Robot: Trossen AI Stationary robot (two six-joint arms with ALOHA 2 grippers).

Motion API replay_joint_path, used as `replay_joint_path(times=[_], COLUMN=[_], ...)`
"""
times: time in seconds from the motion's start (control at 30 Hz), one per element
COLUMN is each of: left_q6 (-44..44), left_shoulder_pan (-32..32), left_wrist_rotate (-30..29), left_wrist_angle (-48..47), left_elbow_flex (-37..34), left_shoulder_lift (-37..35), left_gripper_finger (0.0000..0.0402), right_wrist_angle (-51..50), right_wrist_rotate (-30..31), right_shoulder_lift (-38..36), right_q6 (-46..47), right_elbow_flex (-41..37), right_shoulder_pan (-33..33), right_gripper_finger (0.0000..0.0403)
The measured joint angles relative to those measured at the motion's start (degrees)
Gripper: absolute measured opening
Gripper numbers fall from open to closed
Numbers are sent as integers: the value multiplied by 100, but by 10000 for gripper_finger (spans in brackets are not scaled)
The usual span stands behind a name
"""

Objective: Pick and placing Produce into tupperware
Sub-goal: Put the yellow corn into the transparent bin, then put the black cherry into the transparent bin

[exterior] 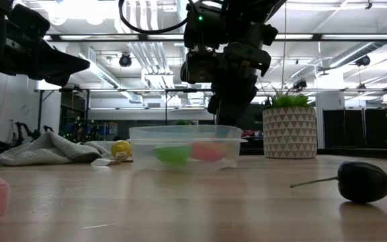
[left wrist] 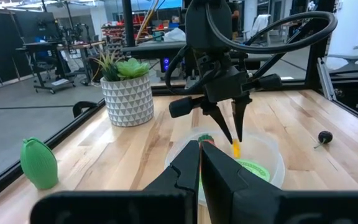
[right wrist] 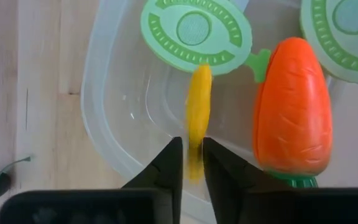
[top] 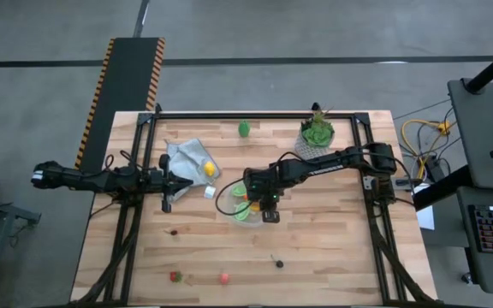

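Observation:
The clear tupperware (top: 234,198) (exterior: 183,134) sits mid-table. Inside lie an orange carrot (right wrist: 293,112) and green slices (right wrist: 196,31). My right gripper (top: 266,208) (left wrist: 234,138) hangs over it, fingers pointing down and a little apart, so it is open. A yellow piece (right wrist: 197,112) (left wrist: 235,149) shows smeared lengthwise, its upper end between the fingertips and the rest below them, over the tupperware's floor. My left gripper (top: 168,204) (left wrist: 201,168) hovers left of the tupperware, shut and empty. More produce lies loose: green (top: 244,129), yellow (top: 209,168), dark with a stem (top: 279,263), red (top: 175,275), pink (top: 224,278). My right gripper stands over the yellow piece's upper end (right wrist: 194,158) from above. The piece is smeared while the tupperware is sharp, so I cannot tell whether the fingers touch it.
A potted plant (top: 317,133) stands at the far right, behind the tupperware. A grey cloth (top: 187,158) lies far left with the yellow produce on it, and a small white cube (top: 210,192) sits beside it. Bare wood lies toward the near edge, around the scattered pieces.

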Motion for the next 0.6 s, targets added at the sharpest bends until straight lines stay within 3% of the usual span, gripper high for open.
replay_joint_path(times=[0.43,0.6], left_q6=[-2,-2], left_shoulder_pan=[0,0], left_wrist_rotate=[2,2], left_wrist_angle=[-1,0], left_elbow_flex=[0,0], left_shoulder_lift=[2,2], left_gripper_finger=[0,0], right_wrist_angle=[-29,-506], right_wrist_rotate=[21,27], right_shoulder_lift=[-29,-452], right_q6=[157,272], right_elbow_flex=[26,276], right_shoulder_pan=[0,107], right_gripper_finger=[91,86])
